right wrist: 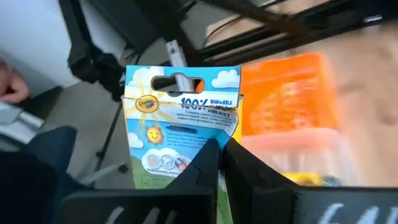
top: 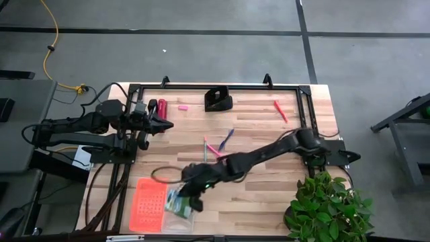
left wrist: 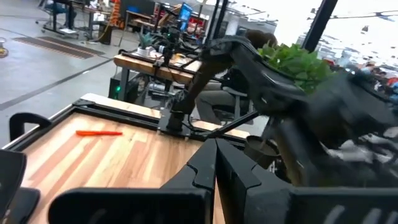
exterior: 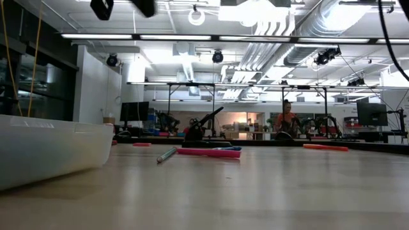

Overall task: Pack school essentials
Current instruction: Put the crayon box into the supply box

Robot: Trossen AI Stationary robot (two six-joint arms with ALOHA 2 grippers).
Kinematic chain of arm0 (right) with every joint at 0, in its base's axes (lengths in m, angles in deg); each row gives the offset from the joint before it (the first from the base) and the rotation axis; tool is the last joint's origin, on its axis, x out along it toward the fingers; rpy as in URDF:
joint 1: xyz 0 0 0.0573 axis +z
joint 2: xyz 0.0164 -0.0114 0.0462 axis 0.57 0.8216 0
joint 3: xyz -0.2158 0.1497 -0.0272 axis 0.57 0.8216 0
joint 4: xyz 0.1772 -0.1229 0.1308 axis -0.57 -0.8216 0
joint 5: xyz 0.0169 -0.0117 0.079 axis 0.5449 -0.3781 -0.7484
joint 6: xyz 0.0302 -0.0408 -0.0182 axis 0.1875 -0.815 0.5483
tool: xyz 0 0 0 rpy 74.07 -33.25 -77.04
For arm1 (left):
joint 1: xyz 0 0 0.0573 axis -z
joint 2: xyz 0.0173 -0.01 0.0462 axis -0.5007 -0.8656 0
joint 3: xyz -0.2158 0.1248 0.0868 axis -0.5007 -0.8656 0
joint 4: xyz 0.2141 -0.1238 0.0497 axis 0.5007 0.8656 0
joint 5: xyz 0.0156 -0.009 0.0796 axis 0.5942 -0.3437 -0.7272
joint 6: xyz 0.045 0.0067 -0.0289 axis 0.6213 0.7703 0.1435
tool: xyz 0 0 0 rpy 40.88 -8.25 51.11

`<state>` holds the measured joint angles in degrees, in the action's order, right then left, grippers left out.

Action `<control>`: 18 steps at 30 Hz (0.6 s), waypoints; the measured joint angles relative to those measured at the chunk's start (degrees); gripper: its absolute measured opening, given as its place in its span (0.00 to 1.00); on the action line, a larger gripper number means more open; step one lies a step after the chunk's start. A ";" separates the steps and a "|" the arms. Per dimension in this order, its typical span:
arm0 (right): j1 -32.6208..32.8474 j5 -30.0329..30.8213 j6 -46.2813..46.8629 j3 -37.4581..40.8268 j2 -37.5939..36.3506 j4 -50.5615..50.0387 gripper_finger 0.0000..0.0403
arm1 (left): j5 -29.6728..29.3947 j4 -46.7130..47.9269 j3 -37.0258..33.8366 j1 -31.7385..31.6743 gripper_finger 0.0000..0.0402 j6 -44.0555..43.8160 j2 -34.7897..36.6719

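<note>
My right gripper (top: 193, 199) reaches to the table's near-left part and is shut on the crayon box (right wrist: 180, 118), whose back shows blue sky, a sun and a hang tab. The box hovers by a clear bin (top: 180, 216). On the table lie pink (top: 213, 146), blue (top: 226, 139) and green (top: 205, 153) pens, a red pen (top: 279, 111) near the far right and a tiny pink eraser (top: 182, 106). My left gripper (top: 168, 124) waits shut at the left side, touching nothing. The small green-and-white box I cannot make out. My right gripper pinches the crayon box between its two fingers at the end opposite the hang tab (right wrist: 211, 155). The fingers (right wrist: 202, 168) run along the box's length, and its printed back faces the wrist camera. The box is lifted clear of the table, with the tab end pointing away from the gripper.
An orange mesh tray (top: 149, 205) lies beside the clear bin at the near-left edge. A black block (top: 218, 99) and a long red bar (top: 161, 107) sit at the far side. A potted plant (top: 329, 205) stands at the near-right corner. A black frame borders the table.
</note>
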<state>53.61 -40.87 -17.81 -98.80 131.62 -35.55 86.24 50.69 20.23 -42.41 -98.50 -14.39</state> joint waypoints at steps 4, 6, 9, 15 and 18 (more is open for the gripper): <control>0.43 -3.05 -0.02 -9.77 7.79 -5.72 0.00 | -0.01 -0.04 0.00 0.00 0.00 -0.60 0.01; 0.81 -3.77 -0.14 -13.27 11.28 -8.36 0.00 | -0.03 -0.10 0.00 0.04 0.00 -0.95 0.00; 1.08 -5.36 0.22 -16.97 15.54 -8.39 0.00 | -0.11 -0.04 0.00 0.02 0.00 -0.98 0.00; 1.13 -7.38 0.19 -17.90 16.90 -9.29 0.00 | -0.28 -0.04 0.00 0.02 0.00 -1.42 0.00; 1.15 -8.10 -0.50 -17.00 17.12 -10.44 0.00 | -0.37 -0.05 0.00 0.02 0.00 -1.40 0.00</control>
<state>54.76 -48.97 -18.31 -115.80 148.74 -45.99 85.87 50.64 20.23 -42.39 -99.90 -14.39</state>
